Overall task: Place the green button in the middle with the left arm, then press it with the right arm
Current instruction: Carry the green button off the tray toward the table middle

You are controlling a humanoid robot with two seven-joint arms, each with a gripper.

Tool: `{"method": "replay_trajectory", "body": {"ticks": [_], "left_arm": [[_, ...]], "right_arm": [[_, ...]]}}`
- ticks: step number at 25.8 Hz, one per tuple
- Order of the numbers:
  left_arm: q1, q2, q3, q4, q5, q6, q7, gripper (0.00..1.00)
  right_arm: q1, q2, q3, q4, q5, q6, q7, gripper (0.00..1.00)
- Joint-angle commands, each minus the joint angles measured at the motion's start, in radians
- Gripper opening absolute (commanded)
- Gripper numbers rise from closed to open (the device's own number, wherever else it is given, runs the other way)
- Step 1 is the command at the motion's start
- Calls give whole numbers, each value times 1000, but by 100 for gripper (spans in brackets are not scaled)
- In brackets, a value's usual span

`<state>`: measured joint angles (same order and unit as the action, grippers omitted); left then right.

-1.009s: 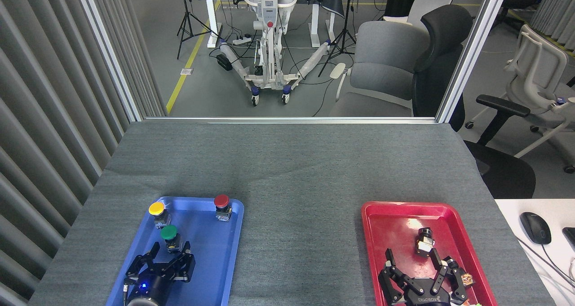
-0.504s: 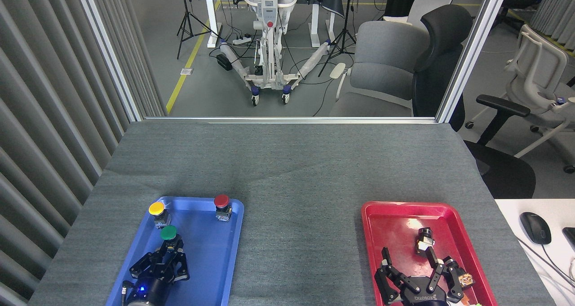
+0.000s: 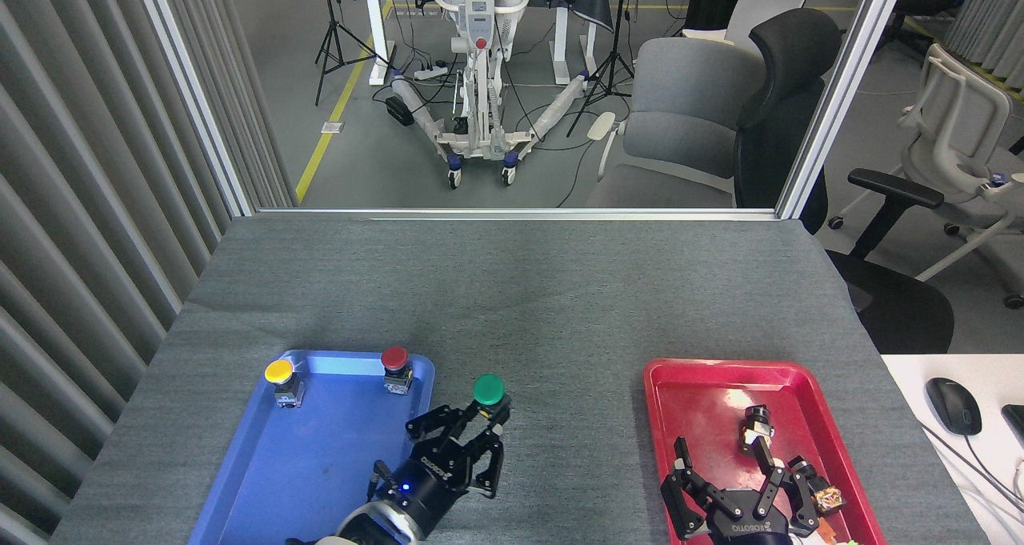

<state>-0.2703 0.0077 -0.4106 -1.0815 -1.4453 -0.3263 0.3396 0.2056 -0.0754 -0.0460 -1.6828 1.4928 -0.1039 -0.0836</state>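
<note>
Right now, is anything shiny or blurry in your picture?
In the head view, the red tray shows a white glare patch on its floor, the blue tray gleams along its far rim, the green button in the left gripper looks sharp, and soft shadows fall across the grey tabletop cloth.

I see bare cloth [image 3: 552, 385] btwn blue tray [image 3: 240, 465] & red tray [image 3: 664, 417], nothing standing there

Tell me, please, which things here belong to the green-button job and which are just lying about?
Belongs:
green button
left gripper, holding it
right gripper, open
grey cloth, the middle

Lying about:
yellow button
red button
blue tray
red tray
</note>
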Motion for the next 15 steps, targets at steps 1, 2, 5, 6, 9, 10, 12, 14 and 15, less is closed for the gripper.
{"method": "replay_trajectory", "body": {"ticks": [1, 2, 5, 6, 9, 10, 12, 14, 15], "left_arm": [[-41, -101, -85, 140, -10, 15, -1, 0], [-49, -115, -88, 172, -9, 36, -4, 0], [-66, -130, -88, 233, -6, 118, -16, 0], [-75, -130, -88, 252, -6, 142, -16, 0], [-90, -133, -94, 295, -6, 179, -16, 0], [-92, -132, -94, 299, -6, 181, -14, 0], [-93, -127, -94, 308, -6, 181, -14, 0], [-93, -126, -94, 315, -6, 181, -14, 4], [-92, -127, -96, 313, -7, 181, -16, 14]], "right_arm": [[0, 5, 0, 0, 0, -7, -4, 99], [0, 6, -2, 0, 0, -8, -4, 99], [-6, 8, -2, 1, 0, -20, -4, 99], [-6, 13, -2, 2, 0, -22, -4, 99], [-9, 22, 0, 2, 0, -22, -4, 99], [-11, 22, 0, 2, 1, -22, -4, 99], [-11, 23, 0, 2, 3, -23, -4, 99], [-14, 28, 0, 2, 3, -28, -2, 99], [-17, 29, 0, 2, 3, -31, -2, 99]]}}
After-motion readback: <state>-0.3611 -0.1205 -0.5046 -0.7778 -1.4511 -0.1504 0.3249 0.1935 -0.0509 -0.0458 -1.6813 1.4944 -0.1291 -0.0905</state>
